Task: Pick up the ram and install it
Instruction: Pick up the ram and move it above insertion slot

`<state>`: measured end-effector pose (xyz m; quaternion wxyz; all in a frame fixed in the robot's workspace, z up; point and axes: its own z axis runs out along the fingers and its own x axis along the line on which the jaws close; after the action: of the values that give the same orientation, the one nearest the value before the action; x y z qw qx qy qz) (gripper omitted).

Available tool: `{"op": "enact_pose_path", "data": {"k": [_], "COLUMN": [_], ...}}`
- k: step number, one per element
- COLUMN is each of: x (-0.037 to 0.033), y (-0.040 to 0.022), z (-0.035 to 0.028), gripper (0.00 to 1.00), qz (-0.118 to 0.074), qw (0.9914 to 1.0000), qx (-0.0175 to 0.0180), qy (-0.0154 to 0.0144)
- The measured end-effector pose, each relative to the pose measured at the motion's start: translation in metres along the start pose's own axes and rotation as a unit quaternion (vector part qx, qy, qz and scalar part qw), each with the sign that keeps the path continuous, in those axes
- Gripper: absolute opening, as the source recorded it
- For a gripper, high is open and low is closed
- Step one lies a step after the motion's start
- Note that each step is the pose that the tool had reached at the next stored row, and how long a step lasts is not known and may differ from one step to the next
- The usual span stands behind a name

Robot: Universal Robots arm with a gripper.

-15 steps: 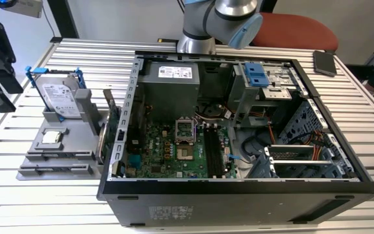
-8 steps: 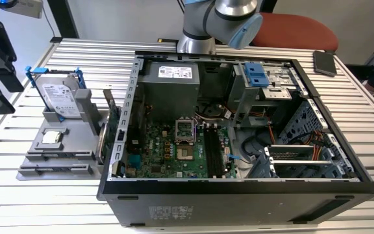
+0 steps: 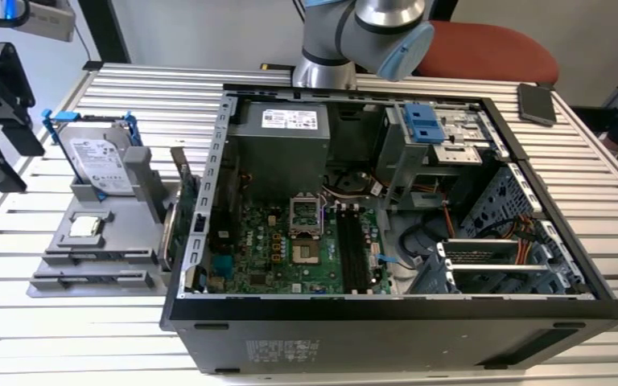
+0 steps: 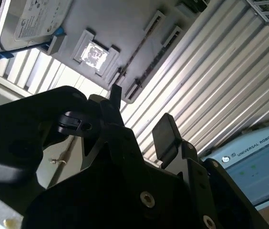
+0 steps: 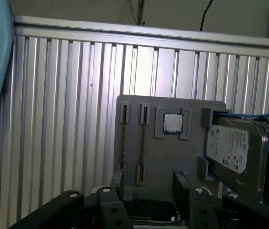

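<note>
The ram point(image 5: 142, 148) stands on edge as a thin dark strip between two slot blocks of the grey holder tray point(image 5: 172, 157); in the second wrist view the ram point(image 4: 133, 55) is the same thin line on the tray point(image 4: 120, 24). My gripper point(image 5: 149, 191) hangs above the tray, apart from it. It is open in both wrist views, with nothing between the black fingers point(image 4: 165, 133). The exterior view has the gripper point(image 3: 9, 153) at its far left, beside the tray point(image 3: 94, 241).
An open computer case point(image 3: 395, 310) fills the middle of the table, with long memory slots point(image 3: 352, 249) on its motherboard. The tray also carries a hard drive point(image 3: 100, 157) and a square silver chip point(image 3: 86, 227). A green card point(image 3: 187, 201) stands by the case. A pendant point(image 4: 258, 167) lies nearby.
</note>
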<state>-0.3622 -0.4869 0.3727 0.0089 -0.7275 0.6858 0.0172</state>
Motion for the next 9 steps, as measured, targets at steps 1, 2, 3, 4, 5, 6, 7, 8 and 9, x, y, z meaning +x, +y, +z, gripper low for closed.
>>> {"op": "enact_pose_path", "data": {"k": [1, 2, 3, 4, 5, 6, 7, 8, 9], "x": [0.0, -0.0001, -0.0001, -0.0001, -0.0001, -0.0001, -0.0001, -0.0001, 0.0], "y": [0.0, 0.0, -0.0001, -0.0001, -0.0001, -0.0001, -0.0001, -0.0001, -0.0001], "z": [0.0008, 0.0016, 0.0025, 0.0034, 0.0041, 0.0048, 0.0055, 0.0061, 0.0067], "gripper": [1.0, 1.0, 1.0, 1.0, 1.0, 1.0, 1.0, 1.0, 1.0], "qz": [0.0, 0.001, 0.001, 0.002, 0.003, 0.003, 0.003, 0.004, 0.004], "qw": [1.0, 1.0, 1.0, 1.0, 1.0, 0.99999, 0.99999, 0.99999, 0.99999], "qx": [0.0001, 0.0, 0.0001, 0.0001, 0.0001, 0.0001, 0.0001, 0.0002, 0.0002], "qy": [0.0001, 0.0004, 0.0005, 0.0006, 0.0006, 0.0007, 0.0007, 0.0007, 0.0006]}}
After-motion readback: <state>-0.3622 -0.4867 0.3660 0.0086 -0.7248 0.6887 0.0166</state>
